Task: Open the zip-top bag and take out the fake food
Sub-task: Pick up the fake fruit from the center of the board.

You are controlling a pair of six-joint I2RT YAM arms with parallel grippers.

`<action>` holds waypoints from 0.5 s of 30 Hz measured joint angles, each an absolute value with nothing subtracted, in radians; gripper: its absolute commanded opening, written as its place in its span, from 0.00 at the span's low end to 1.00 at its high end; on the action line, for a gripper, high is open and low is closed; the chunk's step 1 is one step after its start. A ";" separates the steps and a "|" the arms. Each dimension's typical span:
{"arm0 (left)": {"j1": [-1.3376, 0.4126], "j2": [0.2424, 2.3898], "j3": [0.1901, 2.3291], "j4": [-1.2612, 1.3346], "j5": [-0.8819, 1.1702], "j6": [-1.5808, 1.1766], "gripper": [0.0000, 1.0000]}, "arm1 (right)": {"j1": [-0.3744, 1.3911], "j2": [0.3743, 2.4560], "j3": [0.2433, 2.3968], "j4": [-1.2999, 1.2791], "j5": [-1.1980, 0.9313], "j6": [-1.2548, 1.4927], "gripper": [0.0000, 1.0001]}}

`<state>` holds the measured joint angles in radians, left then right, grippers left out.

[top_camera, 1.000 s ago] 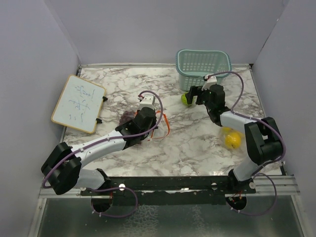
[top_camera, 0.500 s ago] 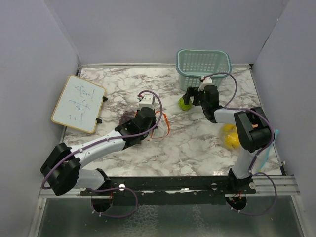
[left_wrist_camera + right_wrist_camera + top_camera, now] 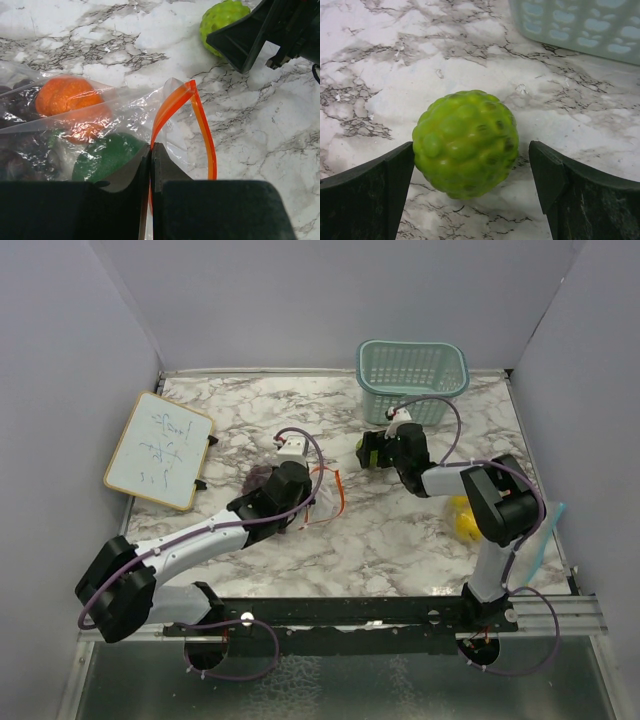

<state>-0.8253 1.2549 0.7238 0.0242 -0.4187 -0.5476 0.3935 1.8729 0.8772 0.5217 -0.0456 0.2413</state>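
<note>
Plain grey walls (image 3: pixel 300 300), marble table (image 3: pixel 390 535)

- The left arm (image 3: pixel 190 540) reaches from the lower left of the overhead view up toward the centre, lying low and bent sharply at the elbow.
- The left gripper (image 3: pixel 151 147) is seen pressed together, its jaws pinched on the edge of the zip-top bag (image 3: pixel 125 115).
- The right arm (image 3: pixel 445 480) is folded sharply at the elbow at centre right, with the forearm directed up and left.
- The right gripper (image 3: pixel 471 145) is held spread wide, one finger seen at each lower corner of its wrist view.
</note>
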 measured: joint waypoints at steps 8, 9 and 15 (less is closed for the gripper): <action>-0.825 1.216 0.723 0.023 -0.419 -0.548 0.08 | 0.393 1.873 0.880 0.487 0.016 0.229 0.68; -0.825 1.215 0.723 0.022 -0.419 -0.548 0.08 | 0.393 1.870 0.880 0.482 0.018 0.230 0.65; -0.825 1.215 0.723 0.022 -0.419 -0.545 0.08 | 0.393 1.758 0.854 0.439 0.037 0.214 0.62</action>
<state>-0.8246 1.2152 0.7231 0.0216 -0.4194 -0.5449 0.3935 1.7584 0.8543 0.4393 0.0372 0.2142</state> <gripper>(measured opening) 0.084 0.715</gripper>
